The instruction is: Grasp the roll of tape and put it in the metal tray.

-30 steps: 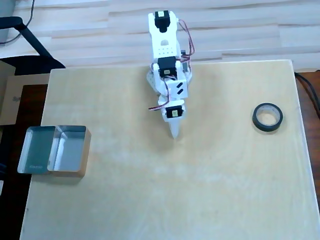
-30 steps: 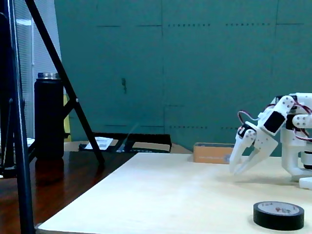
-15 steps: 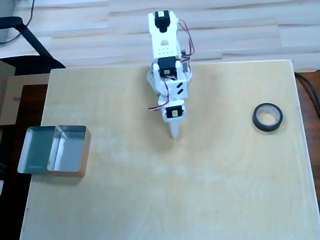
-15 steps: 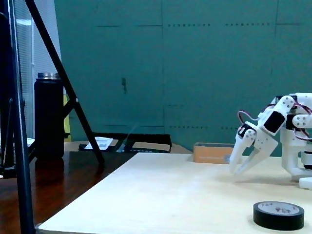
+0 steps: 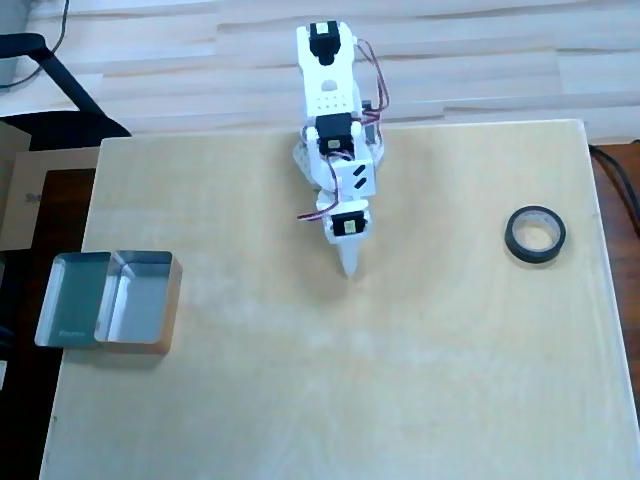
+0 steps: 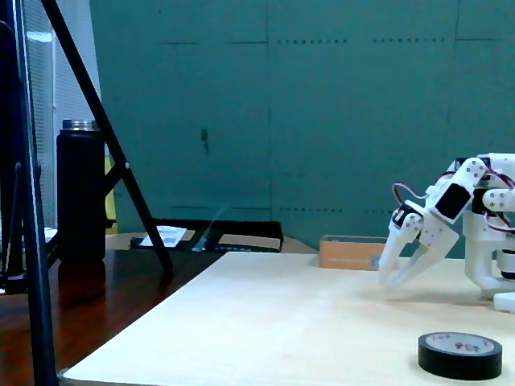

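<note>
Gripper (image 6: 392, 281) empty, tip low over the table (image 5: 330, 400), jaws seemingly a little parted in the fixed view, though we cannot tell for sure; roll of tape (image 5: 535, 236) flat near the right edge in the overhead view, well apart; metal tray (image 5: 170, 300) at far left; we judge the reach not yet begun; next: swing right, open over the ring.
</note>
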`<state>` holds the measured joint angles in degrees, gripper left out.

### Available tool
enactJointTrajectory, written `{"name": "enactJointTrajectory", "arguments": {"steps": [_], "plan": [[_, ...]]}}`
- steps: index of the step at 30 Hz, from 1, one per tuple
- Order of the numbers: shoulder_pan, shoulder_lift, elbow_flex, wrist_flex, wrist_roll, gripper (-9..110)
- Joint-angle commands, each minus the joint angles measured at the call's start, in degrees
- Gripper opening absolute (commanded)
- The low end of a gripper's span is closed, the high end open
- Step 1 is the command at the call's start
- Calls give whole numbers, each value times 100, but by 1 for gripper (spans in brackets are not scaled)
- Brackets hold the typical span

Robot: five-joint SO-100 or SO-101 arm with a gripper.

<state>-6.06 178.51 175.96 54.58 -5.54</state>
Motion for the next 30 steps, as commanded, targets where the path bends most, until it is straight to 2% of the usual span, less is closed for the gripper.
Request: {"name": "enactJointTrajectory", "arguments": {"steps": [1, 12, 18, 24, 30], "plan": [[-44, 1644, 62, 18, -9, 0], [-141, 1644, -272, 26, 26, 0], [-448, 1626, -2496, 580, 281, 0], [-501, 1547, -4641, 1740, 729, 0], [-1652, 1512, -5379, 2646, 1072, 0]]}}
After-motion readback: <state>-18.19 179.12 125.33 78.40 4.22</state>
